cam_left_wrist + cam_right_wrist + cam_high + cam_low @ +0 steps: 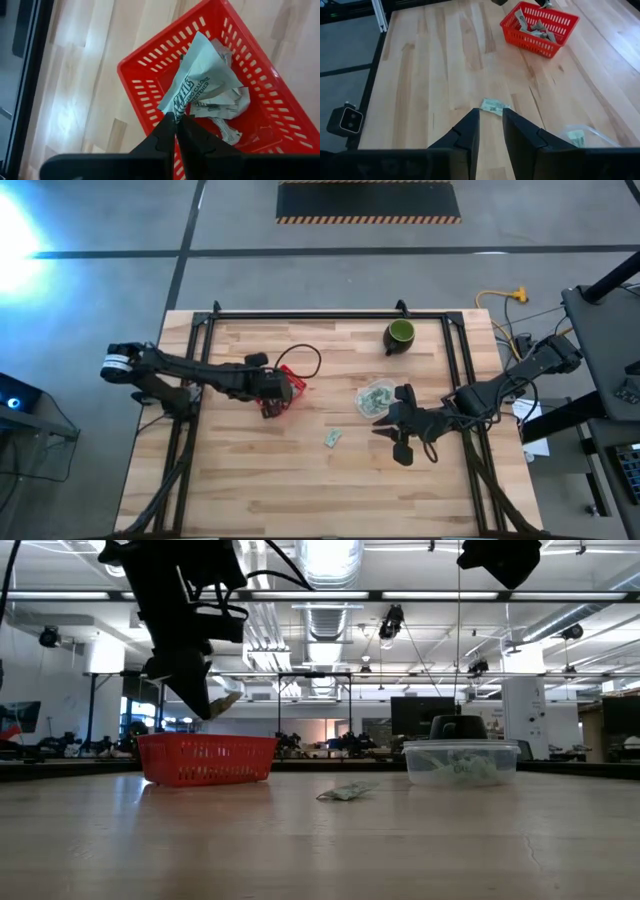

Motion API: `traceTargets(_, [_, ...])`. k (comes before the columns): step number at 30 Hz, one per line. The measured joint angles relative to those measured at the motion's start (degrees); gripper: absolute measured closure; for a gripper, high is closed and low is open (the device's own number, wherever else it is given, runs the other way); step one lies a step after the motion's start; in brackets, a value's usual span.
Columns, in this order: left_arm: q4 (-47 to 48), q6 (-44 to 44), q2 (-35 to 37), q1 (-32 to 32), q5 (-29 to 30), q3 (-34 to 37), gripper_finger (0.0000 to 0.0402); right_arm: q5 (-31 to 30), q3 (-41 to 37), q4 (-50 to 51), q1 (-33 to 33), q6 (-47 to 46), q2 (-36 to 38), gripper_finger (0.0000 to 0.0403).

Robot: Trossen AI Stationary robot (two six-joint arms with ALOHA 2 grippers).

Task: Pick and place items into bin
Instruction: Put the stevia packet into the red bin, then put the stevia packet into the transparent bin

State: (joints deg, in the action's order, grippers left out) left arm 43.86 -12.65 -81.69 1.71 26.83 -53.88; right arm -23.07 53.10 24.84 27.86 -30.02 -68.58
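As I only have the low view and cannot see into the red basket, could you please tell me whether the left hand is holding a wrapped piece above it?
Observer: Yes, the left hand is shut on the corner of a wrapped piece, directly above the red basket.
Operator: Is anything inside the basket?
Observer: Several crumpled pieces lie on its floor.
Operator: Where is the right hand?
Observer: The right hand hangs mostly shut and empty above the table, facing the loose piece that lies on the wood.
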Motion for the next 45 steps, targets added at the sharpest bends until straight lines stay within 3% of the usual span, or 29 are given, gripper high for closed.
traceTargets(10, [-0.47, 4.6, 0.0, -0.28, -1.24, -0.2, 0.0397, -1.08, -0.2, 0.0, 0.0, 0.04, 0.0, 0.0335])
traceTargets(18, [-0.6, 4.6, 0.0, -0.28, -1.05, -0.42, 0.0333, -1.09, -2.29, -0.48, 0.0, 0.17, 0.0, 0.0325])
traceTargets(24, [3.12, 4.02, 0.92, -0.22, -2.99, -2.23, 0.0292, 2.58, -6.55, -9.85, -0.11, 3.36, -0.84, 0.0311])
traceTargets(29, [7.29, 1.96, 4.62, 0.56, -5.72, -6.48, 0.0286, 7.47, -6.78, -14.11, -0.39, 9.77, -7.05, 0.0296])
traceTargets(36, [6.19, -4.54, 14.27, 4.61, -5.81, -9.06, 0.0285, 8.7, -2.25, -16.11, -3.23, 15.06, -17.54, 0.0274])
traceTargets(42, [1.21, -8.32, 22.58, 9.11, -5.82, -8.56, 0.0285, 20.96, 2.99, -14.76, -9.6, 18.55, -24.3, 0.0256])
traceTargets(45, [-0.63, -9.48, 25.19, 10.46, -5.69, -8.48, 0.0285, 23.27, 6.93, -11.81, -11.48, 23.36, -28.01, 0.0246])
